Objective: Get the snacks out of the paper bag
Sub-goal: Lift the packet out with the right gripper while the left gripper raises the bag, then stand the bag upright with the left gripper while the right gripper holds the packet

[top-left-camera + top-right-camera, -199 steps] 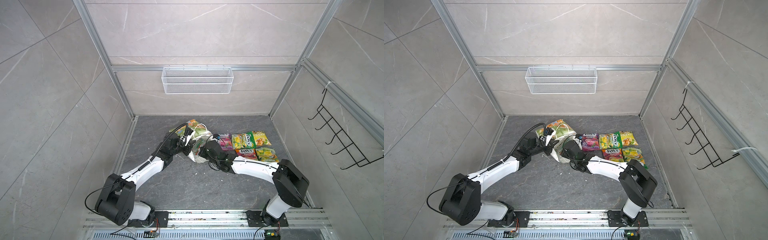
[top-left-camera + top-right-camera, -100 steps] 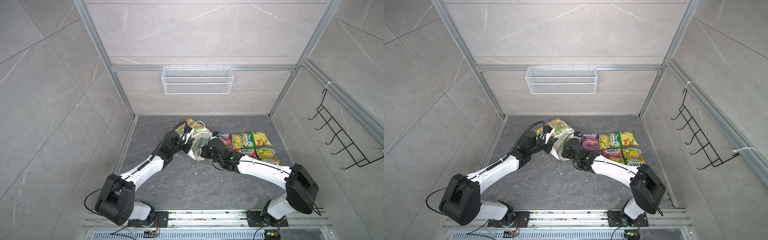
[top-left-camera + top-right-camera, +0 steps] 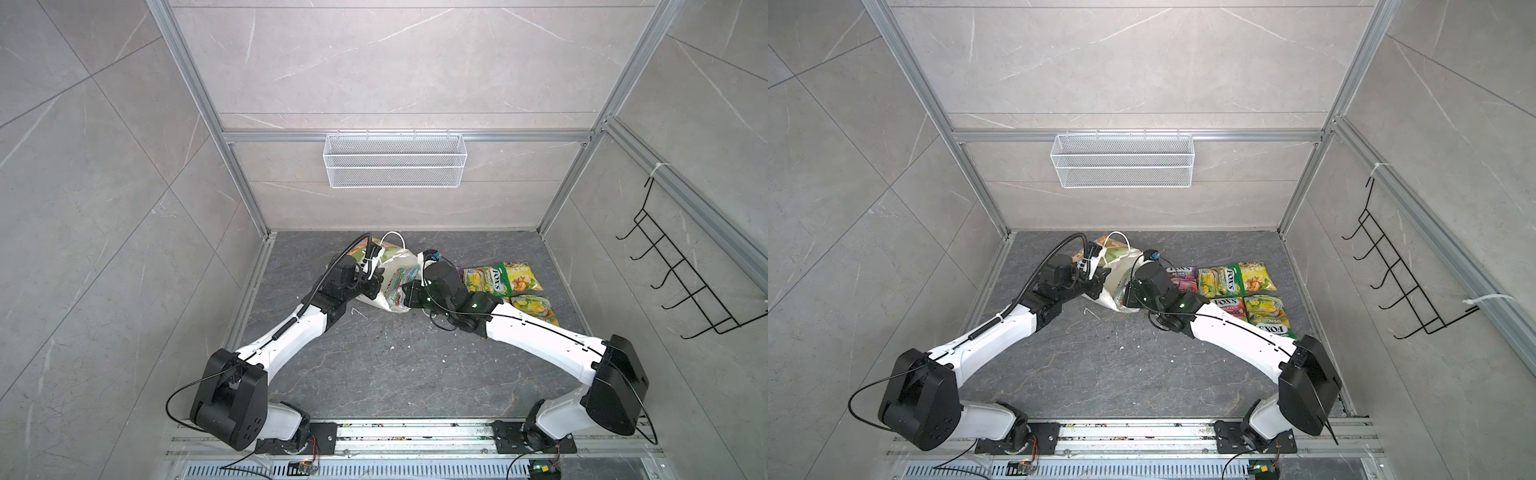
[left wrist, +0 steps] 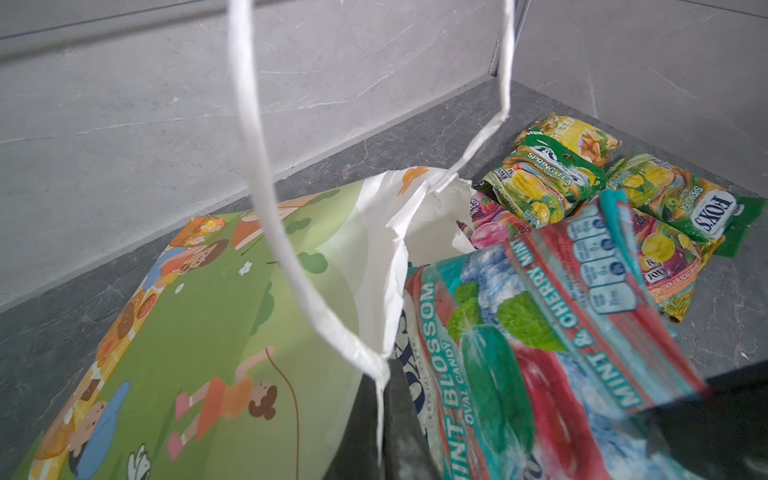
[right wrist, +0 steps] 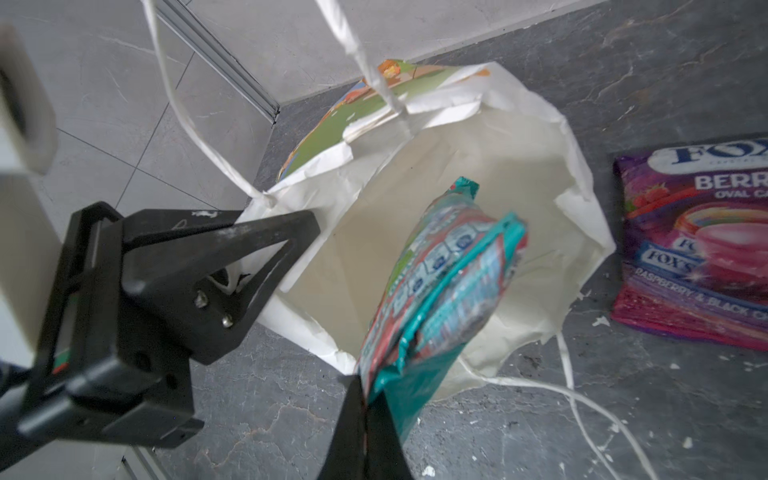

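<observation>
The paper bag lies tipped on the dark floor, its mouth gaping. My left gripper is shut on the bag's rim at the foot of a white cord handle. My right gripper is shut on the edge of a teal-red pouch, which hangs just over the mouth. Other snacks lie flat to the right of the bag: a purple pouch, a yellow-green one and a yellow one.
Two more pouches lie nearer the front, by my right forearm. A white wire mesh basket hangs on the back wall and a black hook rack on the right wall. White paper scraps dot the floor.
My right gripper has drawn back out of the bag's mouth with the teal-red pouch, which now shows outside the bag. My left gripper has kept its hold on the rim.
</observation>
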`<state>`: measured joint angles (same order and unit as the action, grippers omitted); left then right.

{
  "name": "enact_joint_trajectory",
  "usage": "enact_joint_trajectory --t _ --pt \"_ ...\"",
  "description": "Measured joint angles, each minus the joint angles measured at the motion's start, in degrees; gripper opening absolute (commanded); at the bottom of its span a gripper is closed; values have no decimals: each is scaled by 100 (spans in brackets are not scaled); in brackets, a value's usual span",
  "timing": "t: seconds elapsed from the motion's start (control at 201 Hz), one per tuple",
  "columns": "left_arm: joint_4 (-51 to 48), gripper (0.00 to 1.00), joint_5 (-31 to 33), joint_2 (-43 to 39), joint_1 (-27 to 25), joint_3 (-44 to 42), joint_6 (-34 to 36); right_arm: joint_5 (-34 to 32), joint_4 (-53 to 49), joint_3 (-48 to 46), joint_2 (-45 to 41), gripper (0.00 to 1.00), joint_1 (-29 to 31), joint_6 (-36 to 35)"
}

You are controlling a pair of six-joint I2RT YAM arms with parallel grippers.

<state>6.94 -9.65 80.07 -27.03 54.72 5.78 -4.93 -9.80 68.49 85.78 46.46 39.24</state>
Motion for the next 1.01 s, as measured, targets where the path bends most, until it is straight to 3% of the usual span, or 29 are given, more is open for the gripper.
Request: enact_joint_trajectory --t 0.214,0.413,0.582,0.851,1.01 --pt "-645 0 372 26 0 533 -284 570 -330 494 -343 0 -232 -573" --pt "-1547 0 518 247 2 1427 -734 673 -761 905 -1060 0 -321 -1113" --pt "-2111 0 455 315 52 1985 -1290 654 -944 1106 -1749 0 -909 -1252" --pt "-2111 0 -789 315 874 2116 -2734 122 -1451 1633 -2118 0 -1497 -1429" --pt "-1646 0 -1169 345 1257 1952 -3176 90 -1657 1808 -1998 0 -1648 -1471"
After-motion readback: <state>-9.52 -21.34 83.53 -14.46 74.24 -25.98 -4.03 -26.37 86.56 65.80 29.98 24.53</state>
